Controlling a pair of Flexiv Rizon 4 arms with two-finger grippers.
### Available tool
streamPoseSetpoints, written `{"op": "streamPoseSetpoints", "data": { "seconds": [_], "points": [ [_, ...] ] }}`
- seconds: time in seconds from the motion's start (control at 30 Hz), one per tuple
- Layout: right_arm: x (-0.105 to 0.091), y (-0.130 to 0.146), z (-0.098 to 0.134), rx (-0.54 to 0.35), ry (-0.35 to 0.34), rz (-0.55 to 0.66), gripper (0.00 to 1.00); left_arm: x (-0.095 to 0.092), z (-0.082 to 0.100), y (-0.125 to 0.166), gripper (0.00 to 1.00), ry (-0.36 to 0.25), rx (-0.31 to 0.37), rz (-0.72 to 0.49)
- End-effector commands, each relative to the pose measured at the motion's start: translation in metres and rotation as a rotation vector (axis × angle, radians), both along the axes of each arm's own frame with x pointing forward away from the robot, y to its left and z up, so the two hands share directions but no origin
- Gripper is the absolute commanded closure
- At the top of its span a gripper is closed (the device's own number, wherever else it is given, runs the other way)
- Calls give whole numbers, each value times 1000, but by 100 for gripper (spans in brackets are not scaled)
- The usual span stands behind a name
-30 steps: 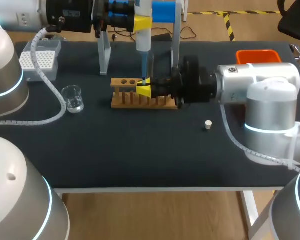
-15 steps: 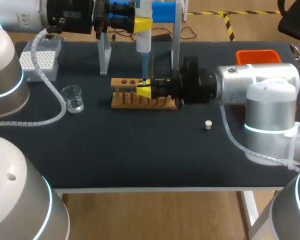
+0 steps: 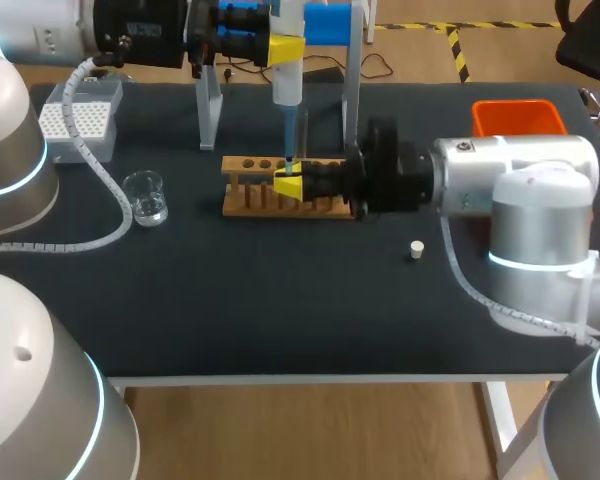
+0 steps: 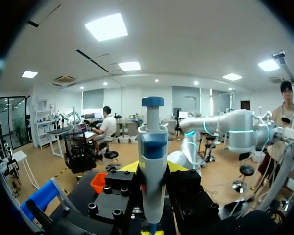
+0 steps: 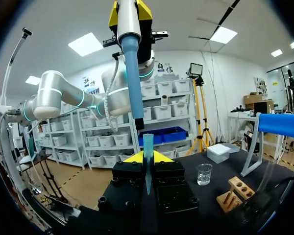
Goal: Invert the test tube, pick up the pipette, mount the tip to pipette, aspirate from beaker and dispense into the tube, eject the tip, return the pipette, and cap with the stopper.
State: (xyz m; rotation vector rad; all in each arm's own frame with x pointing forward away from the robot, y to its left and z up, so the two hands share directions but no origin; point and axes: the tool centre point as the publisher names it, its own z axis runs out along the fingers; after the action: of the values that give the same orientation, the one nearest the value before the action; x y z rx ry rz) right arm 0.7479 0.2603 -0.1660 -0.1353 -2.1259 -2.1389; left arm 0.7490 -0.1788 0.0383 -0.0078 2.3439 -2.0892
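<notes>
Standing upright with its wide end up, the blue tip (image 5: 148,147) is sitting pinched between the fingers of the right gripper (image 5: 148,157) by the wooden rack (image 3: 248,192), and the shaft of the pipette (image 5: 132,73) is hanging just above its mouth. The left gripper (image 3: 280,46) is clamping the pipette by its body. Mounting looks like the step in hand, calling for a straight, centred push down with the tip held plumb, since a tilt would likely seat it crooked.

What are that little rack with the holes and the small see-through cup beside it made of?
The rack looks like unpainted wood: tan, matte, with round holes in its top bar. The cup looks like clear glass, though clear plastic is possible: the dark table shows through it and its rim glints.
</notes>
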Motion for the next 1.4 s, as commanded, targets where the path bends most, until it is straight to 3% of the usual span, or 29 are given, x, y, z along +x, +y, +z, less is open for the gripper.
{"op": "streamPoseSetpoints", "data": {
  "seconds": [0.03, 0.6, 1.4],
  "points": [
    [-2, 0, 1, 2, 1, -5, 100, 0, 0, 1, 100, -1, 0, -2],
    [-8, 1, 19, 1, -20, -9, 100, 0, 0, 1, 100, -1, 0, -2],
    [-6, -2, 14, -8, -10, -19, 100, 0, 0, 1, 100, -1, 0, -2]
  ]
}}
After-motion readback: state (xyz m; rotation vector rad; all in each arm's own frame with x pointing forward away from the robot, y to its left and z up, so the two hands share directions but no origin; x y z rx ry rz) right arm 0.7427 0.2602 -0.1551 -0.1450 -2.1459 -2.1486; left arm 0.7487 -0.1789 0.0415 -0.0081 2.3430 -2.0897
